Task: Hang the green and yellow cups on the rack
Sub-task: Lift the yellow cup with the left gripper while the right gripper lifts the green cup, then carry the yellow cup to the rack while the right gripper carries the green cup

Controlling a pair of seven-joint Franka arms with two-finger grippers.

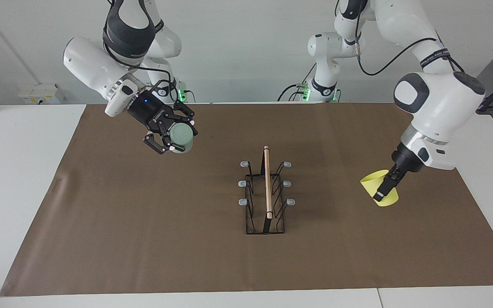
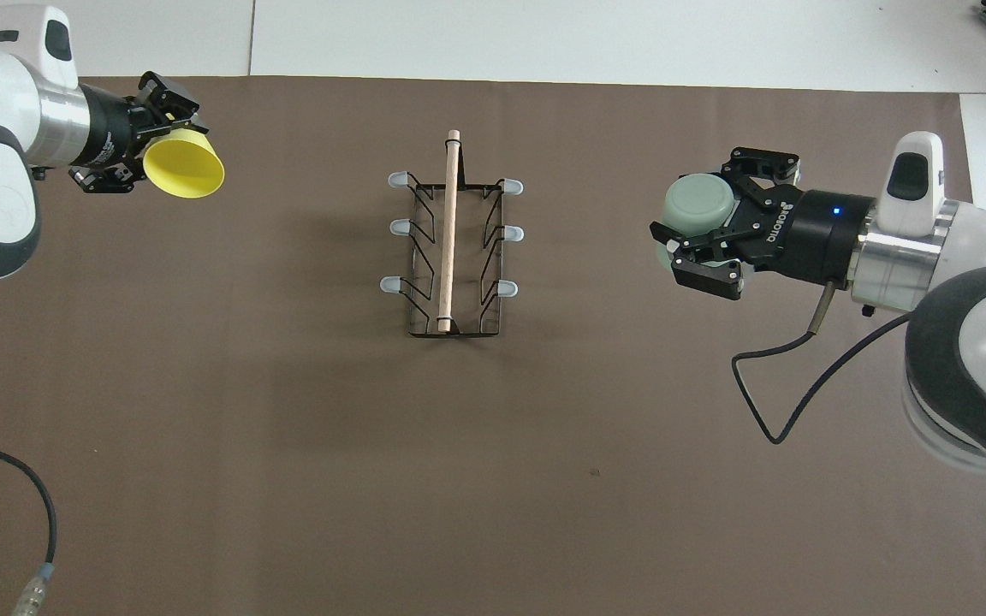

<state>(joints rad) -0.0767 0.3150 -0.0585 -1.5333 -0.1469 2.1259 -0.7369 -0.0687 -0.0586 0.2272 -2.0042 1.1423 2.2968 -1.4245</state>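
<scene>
The black wire rack [image 1: 250, 214] with its wooden rod stands at the middle of the brown mat, all its grey-tipped prongs bare; it also shows in the overhead view [image 2: 421, 257]. My right gripper [image 1: 173, 139] is shut on the pale green cup [image 1: 182, 135], held tilted in the air over the mat toward the right arm's end of the table, cup bottom facing up. My left gripper [image 1: 384, 191] is shut around the sides of the yellow cup [image 1: 370, 182] [image 2: 185, 167], held on its side over the mat toward the left arm's end, its mouth toward the rack.
The brown mat [image 1: 144, 239] covers most of the white table [image 1: 11, 179]. A loose cable [image 2: 792, 402] hangs from the right arm's wrist over the mat.
</scene>
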